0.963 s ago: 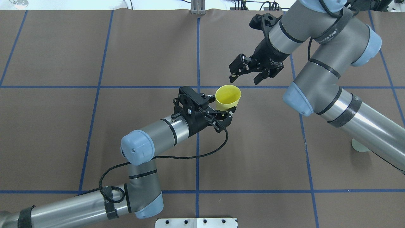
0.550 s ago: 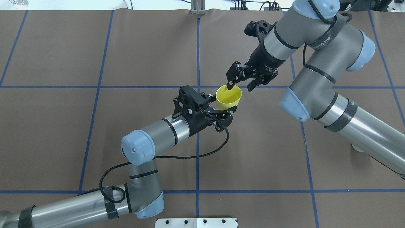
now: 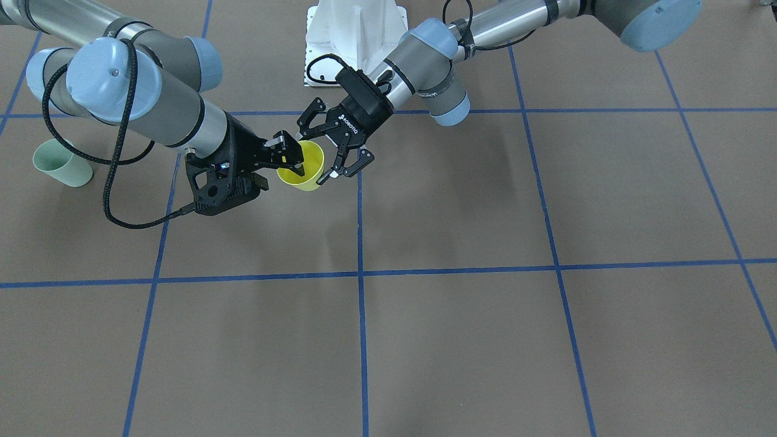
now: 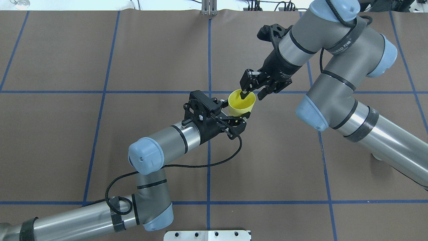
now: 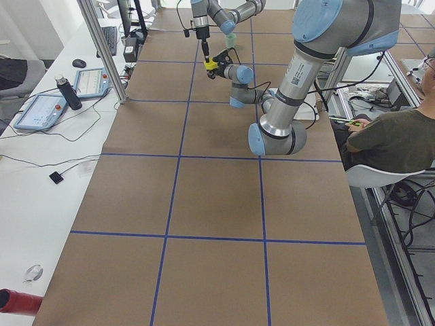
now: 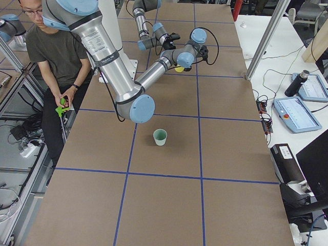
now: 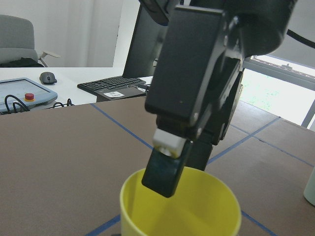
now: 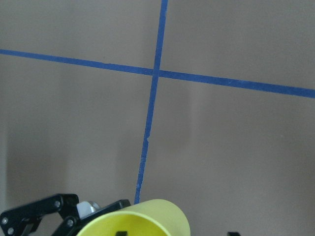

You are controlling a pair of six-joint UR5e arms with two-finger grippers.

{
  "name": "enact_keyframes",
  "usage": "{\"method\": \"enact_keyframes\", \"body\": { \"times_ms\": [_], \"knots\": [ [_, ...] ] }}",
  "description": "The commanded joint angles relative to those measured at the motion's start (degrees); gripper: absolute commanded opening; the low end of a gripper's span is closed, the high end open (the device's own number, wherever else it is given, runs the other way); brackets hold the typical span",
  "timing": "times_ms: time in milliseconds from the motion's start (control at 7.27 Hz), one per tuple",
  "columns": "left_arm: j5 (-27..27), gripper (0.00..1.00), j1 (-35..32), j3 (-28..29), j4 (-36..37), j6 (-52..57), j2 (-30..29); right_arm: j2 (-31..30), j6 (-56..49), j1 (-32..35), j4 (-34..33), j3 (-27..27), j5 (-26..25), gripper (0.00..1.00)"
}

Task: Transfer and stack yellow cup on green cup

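Note:
The yellow cup (image 4: 241,104) is held upright above the table's middle, with my left gripper (image 4: 234,110) shut on its lower body. It also shows in the front view (image 3: 301,167) and the left wrist view (image 7: 182,209). My right gripper (image 4: 252,95) is open and straddles the cup's far rim. One finger (image 7: 167,167) dips inside the cup and the other stays outside. The green cup (image 3: 61,165) stands upright on the table on my right side, away from both grippers, and also shows in the right side view (image 6: 160,137). In the overhead view my right arm hides it.
The table (image 4: 100,140) is brown with blue tape lines. A white base plate (image 3: 355,27) sits at the robot's edge. A seated person (image 6: 51,56) is beside the table, with tablets and a bottle (image 6: 292,84) on the far side bench.
My right gripper has come down and toward the yellow cup. One finger now sits inside the rim, and the jaws are closer together. My left arm and the cup have not moved.

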Motion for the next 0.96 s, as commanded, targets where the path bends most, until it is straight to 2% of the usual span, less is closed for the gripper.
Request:
{"method": "enact_keyframes", "body": {
  "times_ms": [0,138,275,413,825],
  "knots": [
    [0.0,0.32,0.0,0.0,-0.02,0.0,0.0,-0.1,0.02,-0.02,0.01,0.13,0.04,0.28],
    [0.0,0.34,0.09,0.0,-0.02,0.0,0.0,-0.1,0.02,-0.02,0.01,0.22,0.04,0.1],
    [0.09,0.41,0.35,0.0,-0.02,-0.09,-0.17,-0.1,-0.06,-0.02,0.01,0.22,0.21,0.0],
    [0.09,0.99,0.35,-0.26,-0.02,-0.18,-0.52,-0.01,-0.06,-0.02,0.09,0.22,0.91,0.0],
    [0.18,1.0,0.18,-0.79,-2.38,-0.18,-0.09,-0.8,-0.06,2.85,0.09,0.75,2.14,0.0]
  ]
}}
